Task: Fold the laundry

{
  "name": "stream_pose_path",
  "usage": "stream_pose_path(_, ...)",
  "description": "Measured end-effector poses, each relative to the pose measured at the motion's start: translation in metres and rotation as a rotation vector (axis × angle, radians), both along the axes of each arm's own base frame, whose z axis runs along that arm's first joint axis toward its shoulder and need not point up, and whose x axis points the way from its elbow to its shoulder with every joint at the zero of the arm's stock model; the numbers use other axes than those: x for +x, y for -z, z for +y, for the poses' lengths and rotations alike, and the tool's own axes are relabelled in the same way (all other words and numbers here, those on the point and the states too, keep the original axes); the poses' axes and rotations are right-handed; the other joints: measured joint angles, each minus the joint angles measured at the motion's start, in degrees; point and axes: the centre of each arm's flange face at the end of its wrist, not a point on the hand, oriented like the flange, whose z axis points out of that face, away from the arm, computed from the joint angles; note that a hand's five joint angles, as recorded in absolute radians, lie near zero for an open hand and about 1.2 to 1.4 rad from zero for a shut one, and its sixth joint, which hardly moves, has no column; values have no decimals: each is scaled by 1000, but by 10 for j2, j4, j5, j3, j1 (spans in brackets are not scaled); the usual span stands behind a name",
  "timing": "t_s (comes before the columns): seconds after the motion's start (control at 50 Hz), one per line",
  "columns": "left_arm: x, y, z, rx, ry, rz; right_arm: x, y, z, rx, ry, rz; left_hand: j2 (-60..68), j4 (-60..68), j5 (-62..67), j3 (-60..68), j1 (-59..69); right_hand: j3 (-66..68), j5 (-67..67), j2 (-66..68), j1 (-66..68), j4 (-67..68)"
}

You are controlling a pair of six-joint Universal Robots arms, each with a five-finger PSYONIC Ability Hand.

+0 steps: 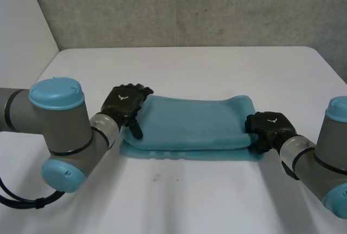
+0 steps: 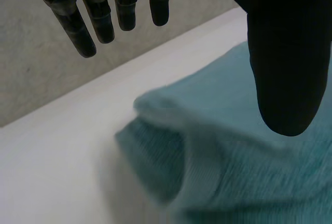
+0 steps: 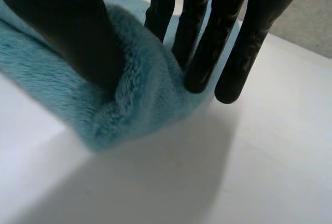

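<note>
Nearest you, the robot's right hand [image 1: 269, 128] holds the right end of the teal, fluffy folded towel [image 1: 190, 125]. Its thumb presses down on the pile and its fingers [image 3: 199, 53] close in from the other side, so the end is pinched between them. The towel lies lengthwise across the middle of the white table [image 1: 190, 201], its layers stacked. Slightly farther, at the towel's left end, the left hand [image 1: 126, 104] is wide. Its fingers [image 2: 98, 16] are straight and clear of the cloth, and its thumb hangs over the top layer. Behind the table's far edge you see a grey concrete wall [image 1: 190, 6].
</note>
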Motion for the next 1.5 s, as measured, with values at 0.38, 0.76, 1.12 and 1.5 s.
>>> stream_pose_path(0.38, 43, -18, 42, 28, -86, -20, 110, -87, 6, -445, -277, 122, 0, 0, 0, 0, 0, 62, 70, 49, 37, 70)
stream_pose_path(0.76, 66, -81, 20, -114, -191, 156, 203, -60, 86, -377, -504, 84, 17, 15, 12, 11, 15, -485, -450, -485, -374, -478)
stream_pose_path(1.12, -22, -38, 7, 115, -18, 232, 129, -97, 18, -110, -149, -238, 28, 27, 22, 20, 33, -493, -458, -491, -377, -480)
stream_pose_path(1.5, 11, -1, 13, 199, -112, 59, 120, -30, -1, 110, -113, -109, 27, 26, 21, 19, 31, -493, -460, -491, -377, -480)
